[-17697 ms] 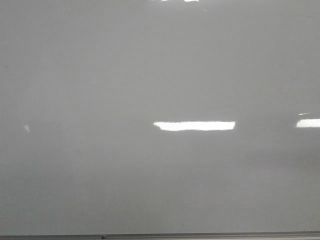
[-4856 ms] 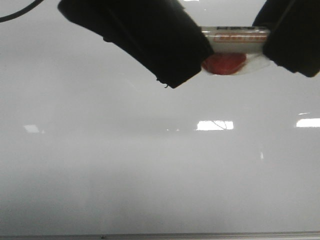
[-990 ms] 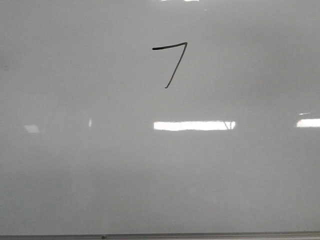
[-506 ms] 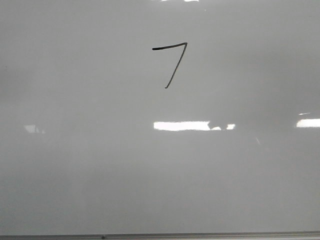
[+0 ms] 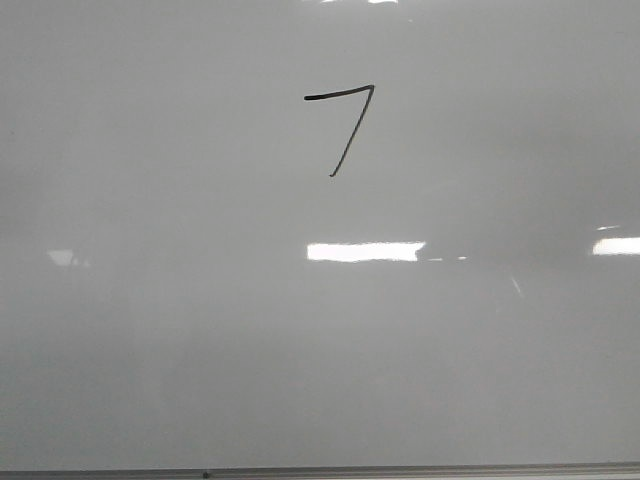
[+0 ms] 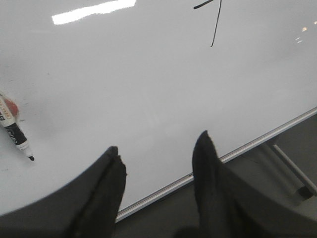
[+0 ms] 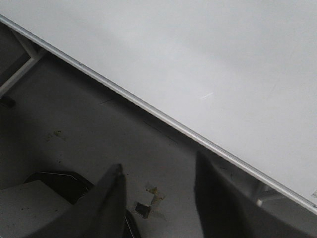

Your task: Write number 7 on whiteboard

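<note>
The whiteboard [image 5: 200, 330] fills the front view, glossy pale grey with a thin metal bottom edge. A thin black number 7 [image 5: 345, 125] is drawn on its upper middle; it also shows in the left wrist view [image 6: 214, 20]. A marker [image 6: 14, 131] with a black tip lies on the board in the left wrist view, apart from my left gripper [image 6: 157, 148], which is open and empty over the board's near edge. My right gripper [image 7: 158, 173] is open and empty, off the board above the dark floor. No gripper shows in the front view.
Bright rectangular light reflections [image 5: 365, 251] lie across the board. The board's metal edge [image 7: 148, 106] runs diagonally in the right wrist view, with a white frame leg [image 7: 22, 72] and dark stained floor [image 7: 148, 196] beyond it.
The 7 was drawn since the earliest frame and the arm with the marker left the front view. Over the last second only the reflection's right end has dimmed.
</note>
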Controlling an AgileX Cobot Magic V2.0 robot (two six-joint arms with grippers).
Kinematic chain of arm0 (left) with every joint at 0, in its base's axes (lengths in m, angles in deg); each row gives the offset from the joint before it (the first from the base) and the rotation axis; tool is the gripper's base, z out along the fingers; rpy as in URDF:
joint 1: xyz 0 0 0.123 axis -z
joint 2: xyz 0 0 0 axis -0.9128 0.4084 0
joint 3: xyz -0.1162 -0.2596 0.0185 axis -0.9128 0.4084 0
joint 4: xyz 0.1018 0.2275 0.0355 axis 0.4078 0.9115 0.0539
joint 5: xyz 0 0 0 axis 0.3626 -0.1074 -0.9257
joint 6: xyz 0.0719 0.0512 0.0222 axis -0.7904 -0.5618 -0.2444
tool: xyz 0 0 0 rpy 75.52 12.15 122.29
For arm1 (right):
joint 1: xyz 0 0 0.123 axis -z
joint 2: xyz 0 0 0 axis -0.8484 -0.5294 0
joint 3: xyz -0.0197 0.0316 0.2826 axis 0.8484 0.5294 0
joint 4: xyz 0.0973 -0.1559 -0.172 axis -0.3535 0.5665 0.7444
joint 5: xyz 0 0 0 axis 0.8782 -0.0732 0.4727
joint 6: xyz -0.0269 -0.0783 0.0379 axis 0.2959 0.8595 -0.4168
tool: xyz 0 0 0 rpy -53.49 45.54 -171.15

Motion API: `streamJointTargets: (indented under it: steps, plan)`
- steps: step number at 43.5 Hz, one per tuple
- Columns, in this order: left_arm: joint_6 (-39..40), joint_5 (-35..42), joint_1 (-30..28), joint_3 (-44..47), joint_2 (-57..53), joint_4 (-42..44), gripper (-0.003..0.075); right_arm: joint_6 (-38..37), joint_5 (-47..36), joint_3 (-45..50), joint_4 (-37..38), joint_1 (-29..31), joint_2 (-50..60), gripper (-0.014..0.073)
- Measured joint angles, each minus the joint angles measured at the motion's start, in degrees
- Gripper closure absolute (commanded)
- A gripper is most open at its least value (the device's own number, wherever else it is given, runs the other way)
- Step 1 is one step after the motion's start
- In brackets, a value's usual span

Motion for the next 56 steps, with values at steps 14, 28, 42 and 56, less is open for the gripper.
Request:
streamJointTargets:
  steps: [14,28,42,56]
  plan:
    - [0.0,0.0,0.0,0.0,0.0,0.0,0.0741,-0.36,0.0,0.0,0.0,0.0,0.0,0.0661]
    - [0.0,0.0,0.0,0.0,0.0,0.0,0.0741,-0.36,0.0,0.12,0.0,0.0,0.0,0.0661]
    - [-0.67,0.4,0.0,0.55,-0.76,1.09,0.0741,-0.36,0.0,0.12,0.0,0.0,0.0,0.0661]
    - [-2.4,18.18,-13.68,18.65,-16.62,5.02,0.0741,-0.36,0.0,0.12,-0.08,0.0,0.0,0.0661]
